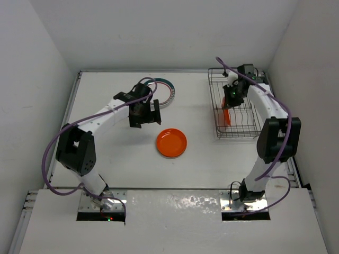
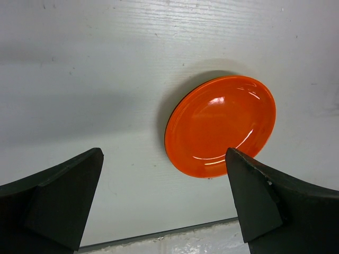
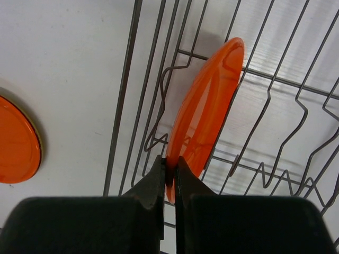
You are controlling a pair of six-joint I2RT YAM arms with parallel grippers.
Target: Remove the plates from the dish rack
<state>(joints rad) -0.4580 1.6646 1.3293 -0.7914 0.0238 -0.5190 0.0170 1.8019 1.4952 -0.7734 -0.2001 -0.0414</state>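
On the left, the left gripper hung above the table with its fingers spread wide and nothing between them. Just behind it a white plate with a teal ring lay flat. Nearer the middle we saw a flat orange plate, well apart from the rack.

On the right stood the dish rack, and inside it a standing orange plate rested on its edge between the wires. The right gripper pinched the rim of this plate, one finger on each face.

We judged that the step in hand was to take this plate out. To do it well, we thought the arm should rise straight along the plane of the plate, so that the rim would not catch on the wires, and only then carry it left to the table. The hold was thin and close to the edge, so a slow lift seemed safer to us.
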